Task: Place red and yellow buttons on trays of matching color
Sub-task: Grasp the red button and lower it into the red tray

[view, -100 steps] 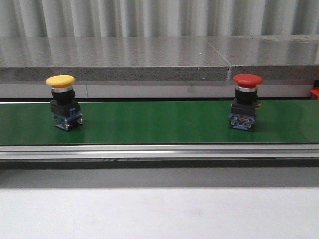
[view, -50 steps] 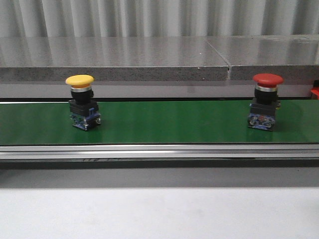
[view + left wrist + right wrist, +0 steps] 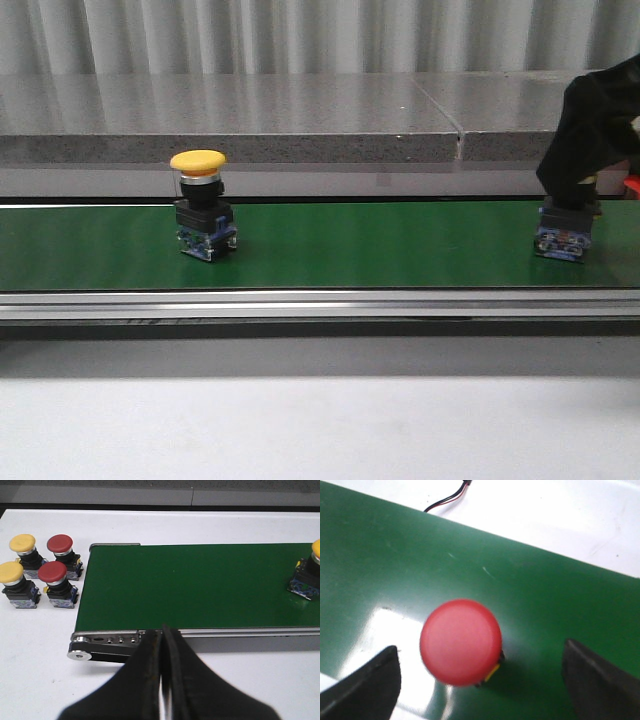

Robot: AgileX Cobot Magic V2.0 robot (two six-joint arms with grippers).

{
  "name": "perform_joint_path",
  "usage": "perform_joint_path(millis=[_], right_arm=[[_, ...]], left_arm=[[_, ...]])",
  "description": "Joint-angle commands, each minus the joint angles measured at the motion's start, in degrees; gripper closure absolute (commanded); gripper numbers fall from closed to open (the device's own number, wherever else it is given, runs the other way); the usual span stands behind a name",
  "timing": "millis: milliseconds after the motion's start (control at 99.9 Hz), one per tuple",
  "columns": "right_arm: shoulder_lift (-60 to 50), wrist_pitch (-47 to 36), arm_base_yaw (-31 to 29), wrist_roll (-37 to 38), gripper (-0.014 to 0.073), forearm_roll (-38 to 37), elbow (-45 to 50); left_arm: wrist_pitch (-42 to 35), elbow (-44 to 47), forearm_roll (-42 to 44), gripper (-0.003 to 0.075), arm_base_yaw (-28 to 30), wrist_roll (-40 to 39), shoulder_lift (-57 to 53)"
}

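Observation:
A yellow button stands upright on the green conveyor belt, left of centre; the left wrist view shows the same yellow button at the frame's edge. At the belt's right end stands the red button. In the front view only the red button's base shows, its cap hidden behind my right gripper. In its own view, my right gripper is open, its fingers well apart on either side of the red cap, touching nothing. My left gripper is shut and empty, in front of the belt's near rail. No trays are in view.
Off the belt's left end, two yellow buttons and two red buttons stand grouped on the white table. A grey stone ledge runs behind the belt. A thin cable lies on the table beyond the belt.
Both buttons have travelled to the right along the belt. My right gripper has come into the front view and now straddles the red button's cap.

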Motion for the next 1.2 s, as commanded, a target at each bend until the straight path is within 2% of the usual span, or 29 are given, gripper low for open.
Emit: perform_joint_path(millis=[0,100,170,240,410,480,631,771,1031,1191], right_arm=[[2.1,-2.9,0.0,-1.0,-0.0050,0.8,-3.8],[5.0,-2.8,0.0,-1.0,-0.0049,0.8,-5.5],[6.1,-2.4,0.0,-1.0,-0.0007,0.8,-6.2],[6.5,-1.7,0.0,-1.0,0.0097,0.8,-6.4],[6.4,2.2,-0.1,-1.0,0.0454,0.3,-6.5],[6.4,4.0,-0.1,-1.0,0.0528,0.0,-7.6],[6.4,9.0,-2.5,-1.0,0.0537,-0.1,-13.0],[6.4,12.0,-8.1,-0.9,0.0537,-0.1,-19.9],[7.9,10.6,-21.4,1.5,0.0537,-0.1,-29.1],[11.1,8.1,-25.8,1.6,0.0537,-0.1,-32.4]], left_arm=[[-3.7,-1.7,0.2,0.0741,-0.7,-0.1,0.2],[-3.7,-1.7,0.2,0.0741,-0.7,-0.1,0.2],[-3.7,-1.7,0.2,0.0741,-0.7,-0.1,0.2],[-3.7,-1.7,0.2,0.0741,-0.7,-0.1,0.2],[-3.7,-1.7,0.2,0.0741,-0.7,-0.1,0.2],[-3.7,-1.7,0.2,0.0741,-0.7,-0.1,0.2],[-3.7,-1.7,0.2,0.0741,-0.7,-0.1,0.2],[-3.7,-1.7,0.2,0.0741,-0.7,-0.1,0.2],[-3.7,-1.7,0.2,0.0741,-0.7,-0.1,0.2],[-3.7,-1.7,0.2,0.0741,-0.7,-0.1,0.2]])
